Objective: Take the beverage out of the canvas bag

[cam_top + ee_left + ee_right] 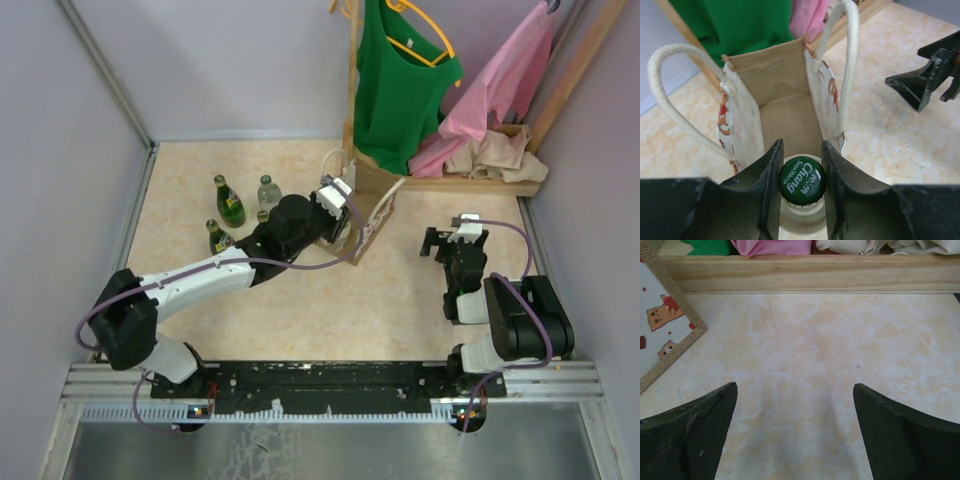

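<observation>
The canvas bag [780, 80] stands open in the left wrist view: tan weave, two white loop handles, a pale printed rim. It also shows in the top view [372, 205] and at the left edge of the right wrist view [665, 335]. My left gripper [801, 150] is shut on the neck of a clear bottle with a green "Chang Soda Water" cap [801, 180], at the bag's near end. The fingers hide the bag's near wall, so I cannot tell whether the bottle's body is inside. My right gripper [795, 387] is open and empty over bare table, right of the bag.
Two green bottles [229, 200] [217, 236] and a clear bottle [268, 192] stand left of the bag. A wooden rack [450, 180] with a green shirt [400, 80] and pink cloth [505, 85] stands behind it. Side walls close in the table.
</observation>
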Action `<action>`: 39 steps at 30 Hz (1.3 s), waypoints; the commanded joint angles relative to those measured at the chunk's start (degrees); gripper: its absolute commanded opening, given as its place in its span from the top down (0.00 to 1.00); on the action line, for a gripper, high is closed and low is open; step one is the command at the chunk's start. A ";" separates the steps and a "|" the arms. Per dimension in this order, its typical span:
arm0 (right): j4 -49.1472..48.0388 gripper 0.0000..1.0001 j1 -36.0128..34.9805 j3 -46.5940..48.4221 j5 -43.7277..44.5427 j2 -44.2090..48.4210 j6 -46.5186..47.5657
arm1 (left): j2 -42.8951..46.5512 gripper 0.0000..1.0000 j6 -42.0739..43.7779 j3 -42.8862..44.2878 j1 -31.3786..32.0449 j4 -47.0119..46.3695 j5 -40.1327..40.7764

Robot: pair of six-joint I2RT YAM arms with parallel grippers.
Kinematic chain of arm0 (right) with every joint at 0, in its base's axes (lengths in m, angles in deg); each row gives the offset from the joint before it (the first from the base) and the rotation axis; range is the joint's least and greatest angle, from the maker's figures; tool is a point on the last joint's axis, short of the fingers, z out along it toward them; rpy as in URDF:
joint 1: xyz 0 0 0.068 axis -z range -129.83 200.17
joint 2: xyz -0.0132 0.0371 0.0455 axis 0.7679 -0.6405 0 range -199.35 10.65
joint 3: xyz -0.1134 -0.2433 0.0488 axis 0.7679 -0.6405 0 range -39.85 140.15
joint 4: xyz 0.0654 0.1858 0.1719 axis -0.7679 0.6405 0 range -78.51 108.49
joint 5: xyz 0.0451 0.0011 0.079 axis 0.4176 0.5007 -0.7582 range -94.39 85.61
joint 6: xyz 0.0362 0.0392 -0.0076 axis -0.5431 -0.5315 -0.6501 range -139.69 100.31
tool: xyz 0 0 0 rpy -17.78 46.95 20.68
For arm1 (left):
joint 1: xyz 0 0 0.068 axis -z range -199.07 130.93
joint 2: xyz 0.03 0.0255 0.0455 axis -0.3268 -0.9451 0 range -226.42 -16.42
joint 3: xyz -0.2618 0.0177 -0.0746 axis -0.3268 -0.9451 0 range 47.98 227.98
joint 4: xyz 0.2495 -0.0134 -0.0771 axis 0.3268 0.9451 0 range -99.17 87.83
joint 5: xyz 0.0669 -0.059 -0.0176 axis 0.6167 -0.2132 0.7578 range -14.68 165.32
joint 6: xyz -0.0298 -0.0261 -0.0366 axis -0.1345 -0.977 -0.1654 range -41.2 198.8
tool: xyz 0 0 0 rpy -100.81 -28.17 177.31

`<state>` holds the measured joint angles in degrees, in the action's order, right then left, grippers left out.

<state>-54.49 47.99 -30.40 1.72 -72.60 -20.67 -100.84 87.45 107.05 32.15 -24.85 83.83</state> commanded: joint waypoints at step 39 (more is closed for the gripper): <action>-2.78 0.01 0.07 1.56 0.18 0.36 1.07 | 20.00 1.00 -5.39 -19.07 -2.48 -9.68 11.28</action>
<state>-54.49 47.99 -30.40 1.72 -72.60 -20.67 -86.65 83.29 87.77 31.47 -26.34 91.24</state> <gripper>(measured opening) 0.991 0.386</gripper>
